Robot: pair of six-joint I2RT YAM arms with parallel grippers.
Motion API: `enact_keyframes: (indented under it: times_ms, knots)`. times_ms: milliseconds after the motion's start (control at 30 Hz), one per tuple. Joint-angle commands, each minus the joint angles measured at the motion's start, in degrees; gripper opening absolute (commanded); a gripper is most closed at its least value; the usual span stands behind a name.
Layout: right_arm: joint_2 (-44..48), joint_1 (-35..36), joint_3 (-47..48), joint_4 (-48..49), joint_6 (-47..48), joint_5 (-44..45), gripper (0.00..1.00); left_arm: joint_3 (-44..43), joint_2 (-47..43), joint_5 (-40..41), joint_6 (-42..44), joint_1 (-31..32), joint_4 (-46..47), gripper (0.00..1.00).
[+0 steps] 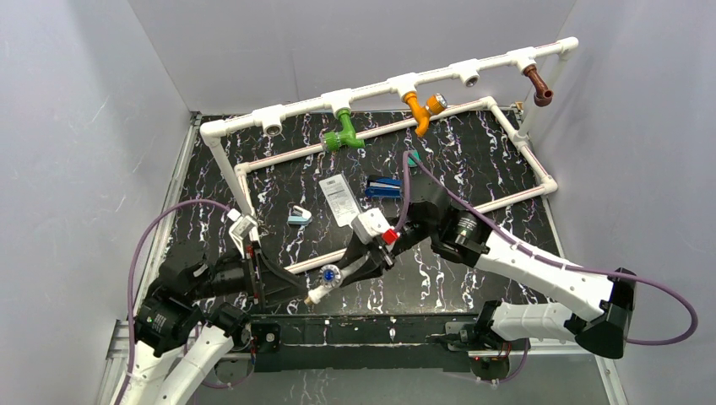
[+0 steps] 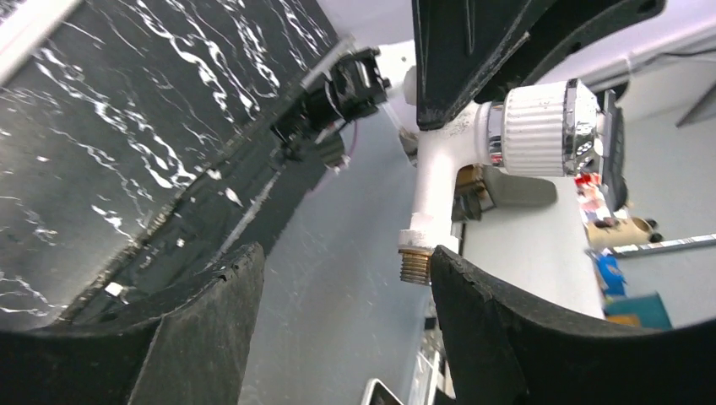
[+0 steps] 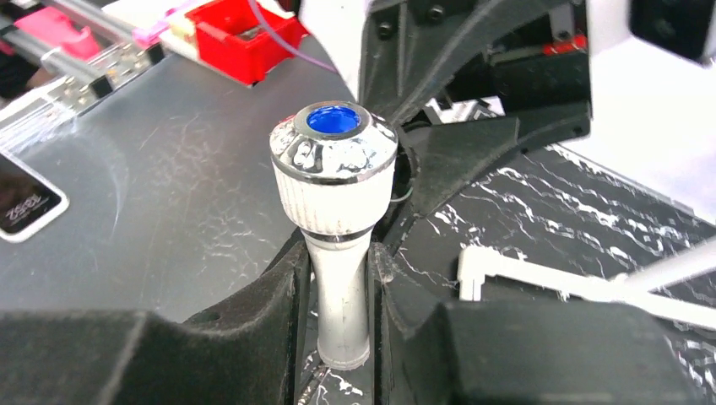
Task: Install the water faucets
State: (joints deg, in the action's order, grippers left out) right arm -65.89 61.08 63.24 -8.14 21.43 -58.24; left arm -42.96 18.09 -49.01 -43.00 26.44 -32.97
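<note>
White faucet hangs low over the near middle of the tabletop, between the two arms, its blue-capped knob facing up. The right fingers reach it from the right and the left fingers from the left. On the pipe frame at the far side hang a green faucet, an orange faucet and a brown faucet. Two tees look unfilled, so this one is probably meant for one of them.

From the left wrist, the left fingers stand wide apart and grip nothing. The faucet's brass thread hangs between them, just beside one. A black finger from above carries the body.

From the right wrist, the right fingers are clamped on the stem just below the knob, holding it upright. I judge that this grip leaves the threaded end free for screwing in.
</note>
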Motion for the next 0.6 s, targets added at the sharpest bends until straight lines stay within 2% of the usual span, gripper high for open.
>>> enact_keyframes:
  times_ms: [0,200,367,567]
  knots:
    - [2.1,0.2,-1.4,8.7,-13.4,11.4,0.01,-2.4,0.8,8.5,3.4,0.3,-1.1,0.69]
    - [3.0,0.2,-2.5,9.1,-22.3,17.8,0.01,-2.3,-0.1,12.8,1.3,0.3,2.9,0.7]
    - [3.8,0.1,-6.0,15.0,-33.5,23.7,0.01,-2.0,-1.0,14.3,-0.3,0.3,6.1,0.7]
    - [3.3,0.2,-8.4,24.1,-46.4,25.9,0.01,-0.9,-1.3,13.2,-2.3,0.3,10.5,0.7]
